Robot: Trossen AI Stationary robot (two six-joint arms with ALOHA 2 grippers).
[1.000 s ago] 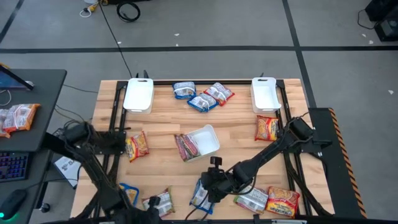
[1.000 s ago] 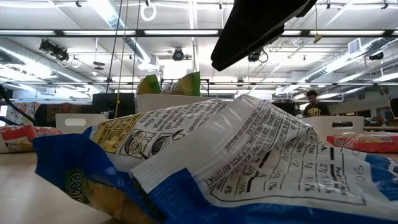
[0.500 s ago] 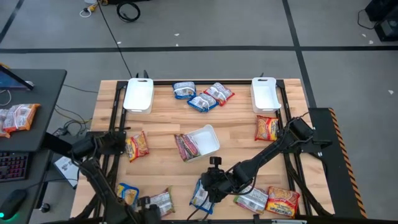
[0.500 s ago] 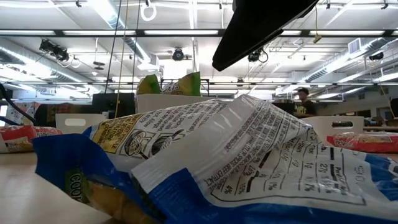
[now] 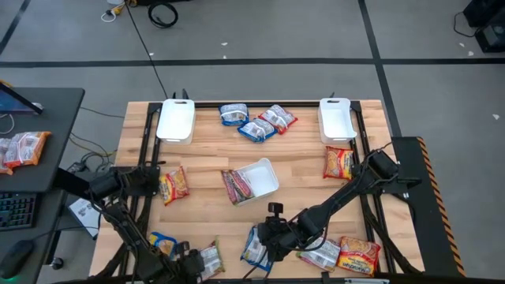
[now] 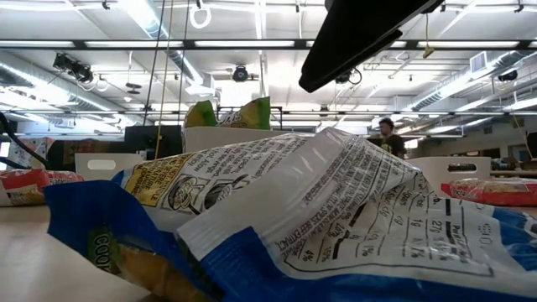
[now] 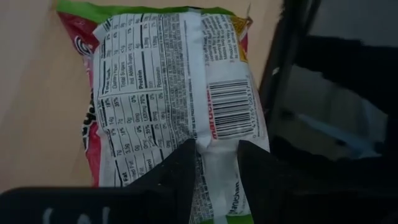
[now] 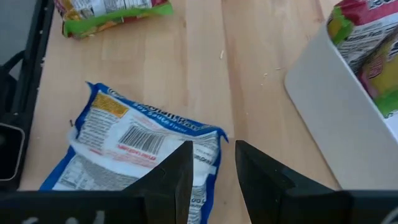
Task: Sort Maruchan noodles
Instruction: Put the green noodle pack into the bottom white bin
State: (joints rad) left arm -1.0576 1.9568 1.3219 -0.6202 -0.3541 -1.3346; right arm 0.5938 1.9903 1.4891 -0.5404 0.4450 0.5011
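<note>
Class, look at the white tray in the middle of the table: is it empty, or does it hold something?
It holds something. In the high view the middle tray has red-pink packets lying in it; the right wrist view shows them above its wall.

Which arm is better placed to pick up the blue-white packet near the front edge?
The right: its gripper hangs open right above the blue-white packet, whereas the left gripper is over a green-edged packet.

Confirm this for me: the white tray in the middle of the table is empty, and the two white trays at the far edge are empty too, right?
Not quite. The high view shows the middle white tray holding red-pink noodle packets, not empty. The far left tray and far right tray are indeed empty.
</note>
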